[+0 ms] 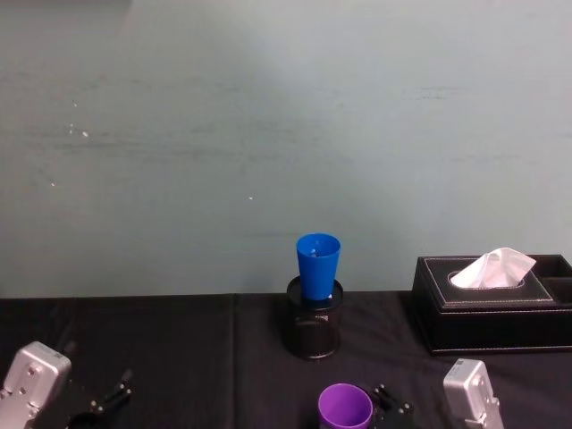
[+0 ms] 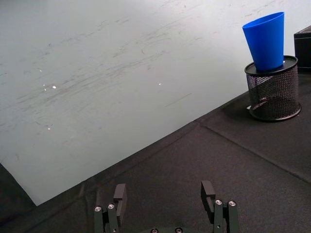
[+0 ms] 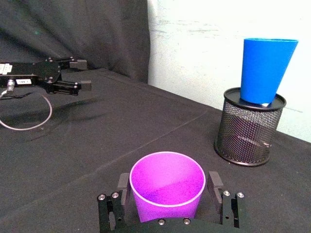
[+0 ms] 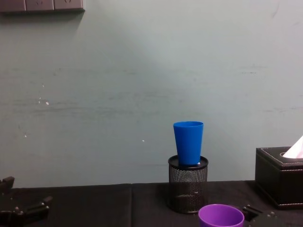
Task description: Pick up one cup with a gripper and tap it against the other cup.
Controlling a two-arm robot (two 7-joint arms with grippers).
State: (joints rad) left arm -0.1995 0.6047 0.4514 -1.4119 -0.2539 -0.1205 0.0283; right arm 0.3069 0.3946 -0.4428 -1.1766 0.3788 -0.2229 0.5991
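The purple cup point(image 3: 167, 187) stands upright between the fingers of my right gripper point(image 3: 168, 183), which is open. One finger point(image 3: 123, 183) lies close against the cup's side and the other point(image 3: 214, 183) stands a small gap off. The same cup point(image 1: 345, 407) sits at the near edge in the head view, with the right gripper point(image 1: 391, 409) just beside it. The blue cup point(image 1: 318, 264) stands upright on an upturned black mesh pen holder point(image 1: 315, 323) farther back, well apart from the purple one. My left gripper point(image 2: 164, 194) is open and holds nothing, low over the black cloth at the near left.
A black tissue box point(image 1: 492, 308) with a white tissue sticking out stands at the right, beside the pen holder. A pale wall rises directly behind the black-covered table point(image 1: 179, 349). A thin cable loops on the cloth near the left gripper point(image 3: 68, 80).
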